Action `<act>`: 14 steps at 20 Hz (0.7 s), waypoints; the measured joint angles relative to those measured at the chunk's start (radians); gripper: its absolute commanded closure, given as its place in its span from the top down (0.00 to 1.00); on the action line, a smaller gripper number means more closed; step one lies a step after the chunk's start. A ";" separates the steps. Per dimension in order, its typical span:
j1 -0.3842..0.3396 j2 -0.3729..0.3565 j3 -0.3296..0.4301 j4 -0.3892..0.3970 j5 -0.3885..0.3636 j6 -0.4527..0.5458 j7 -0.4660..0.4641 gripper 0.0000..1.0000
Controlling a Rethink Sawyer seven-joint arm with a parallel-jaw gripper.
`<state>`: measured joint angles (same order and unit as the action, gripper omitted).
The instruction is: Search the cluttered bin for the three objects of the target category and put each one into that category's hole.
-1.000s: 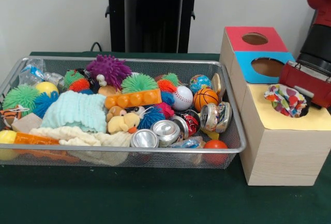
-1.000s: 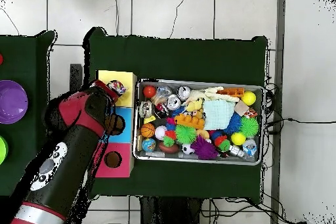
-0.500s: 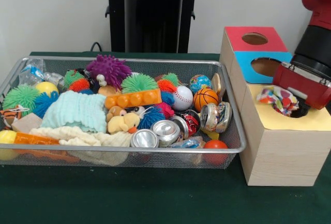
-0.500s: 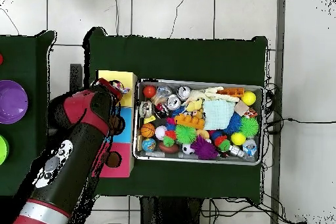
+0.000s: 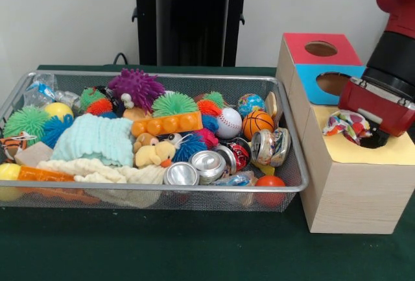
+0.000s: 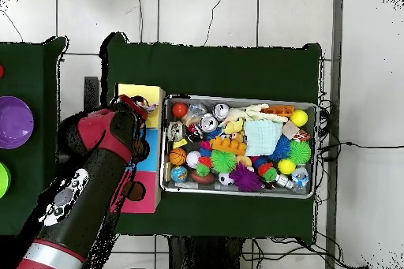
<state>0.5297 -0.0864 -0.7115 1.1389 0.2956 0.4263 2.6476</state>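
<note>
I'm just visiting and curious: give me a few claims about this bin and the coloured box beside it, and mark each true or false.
1. A patterned cloth lies at the hole in the box's yellow section. True.
2. The wire bin is nearly empty. False: it is crowded with toys, cans and cloths.
3. The box's red section has a round hole. True.
4. The baseball sits on the box. False: it is in the bin, beside the small basketball.

A plain white wall (image 5: pixel 65 15) stands behind the green-covered table (image 5: pixel 194 248).
</note>
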 measured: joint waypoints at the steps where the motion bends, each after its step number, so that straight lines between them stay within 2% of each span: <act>1: 0.000 0.000 0.000 0.000 0.001 0.000 0.000 1.00; 14: -0.010 -0.012 0.017 0.009 0.005 0.001 0.000 1.00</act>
<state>0.5197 -0.0987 -0.6940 1.1476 0.3002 0.4269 2.6474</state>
